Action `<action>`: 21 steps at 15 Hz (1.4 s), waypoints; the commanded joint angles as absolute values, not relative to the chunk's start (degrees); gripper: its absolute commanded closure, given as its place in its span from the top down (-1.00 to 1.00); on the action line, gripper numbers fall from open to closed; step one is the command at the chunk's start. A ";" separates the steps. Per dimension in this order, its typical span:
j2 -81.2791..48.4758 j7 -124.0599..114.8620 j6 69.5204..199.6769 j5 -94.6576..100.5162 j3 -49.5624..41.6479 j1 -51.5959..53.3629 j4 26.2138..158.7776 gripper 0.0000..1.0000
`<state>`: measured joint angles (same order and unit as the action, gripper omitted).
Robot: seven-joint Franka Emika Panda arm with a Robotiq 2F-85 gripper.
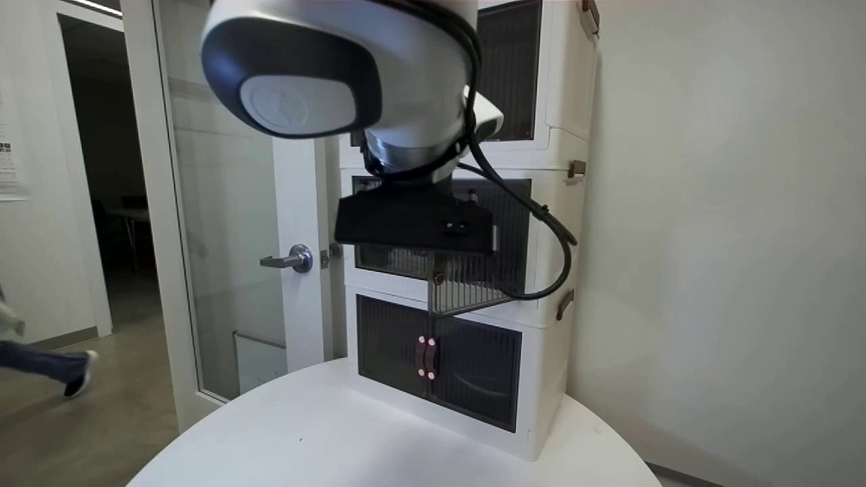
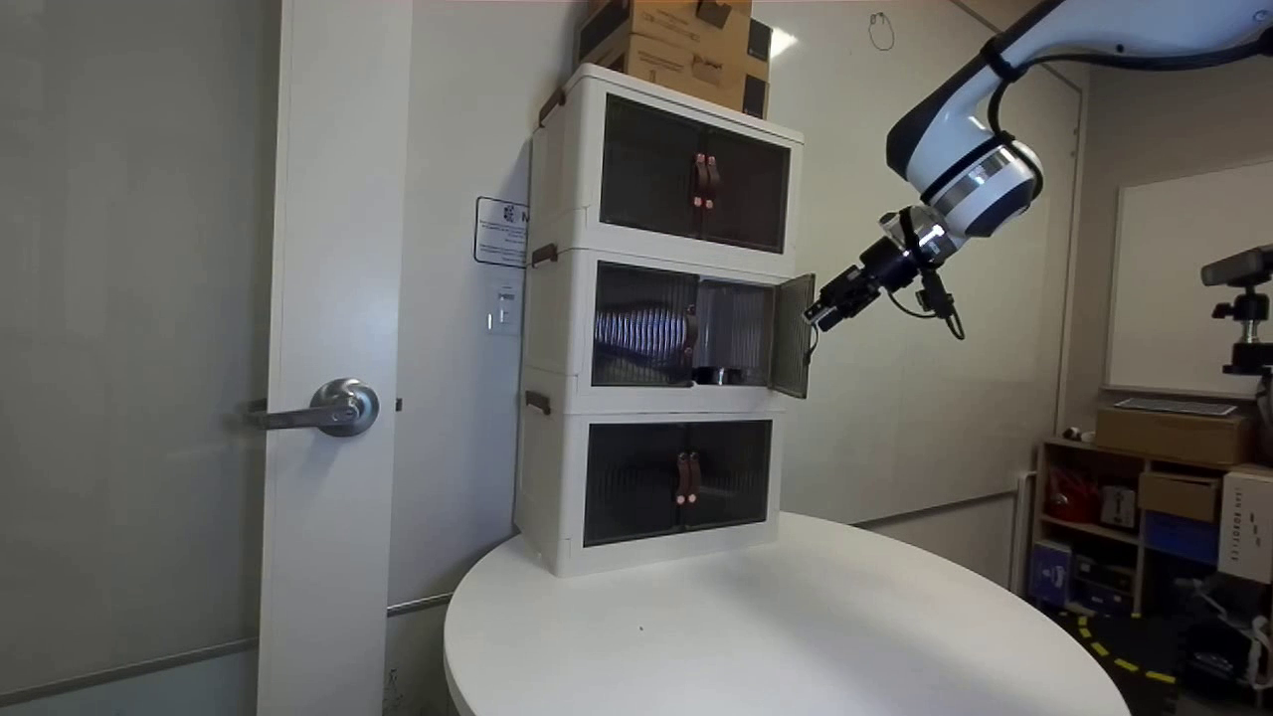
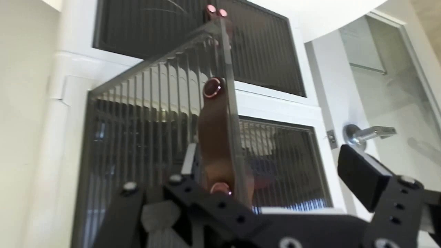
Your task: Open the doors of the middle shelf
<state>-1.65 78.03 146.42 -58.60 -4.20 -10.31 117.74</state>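
The black two-fingered gripper [image 3: 275, 167] stood with its jaws apart, near the brown strap handle [image 3: 215, 136] of a ribbed translucent door [image 2: 792, 348] that hung swung outward from the white middle shelf [image 2: 547, 318]. The shelf's matching smoky ribbed door [image 2: 641, 328] lay closed, flush with the front.

Both exterior views face shelf front [image 2: 676, 400]; wrist view much closer

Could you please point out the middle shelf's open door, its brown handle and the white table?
Open door [image 2: 792, 340]: in an exterior view, on its ribbed panel.
Brown handle [image 3: 215, 134]: in the wrist view, on the strap's middle.
White table [image 2: 766, 631]: in an exterior view, on its top surface.
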 commanded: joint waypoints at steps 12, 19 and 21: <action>5.65 15.83 175.19 -8.68 0.49 -24.06 127.48 1.00; 13.19 10.91 146.39 13.90 3.27 -20.71 117.75 1.00; 13.85 14.85 136.96 11.00 9.01 -22.08 113.46 1.00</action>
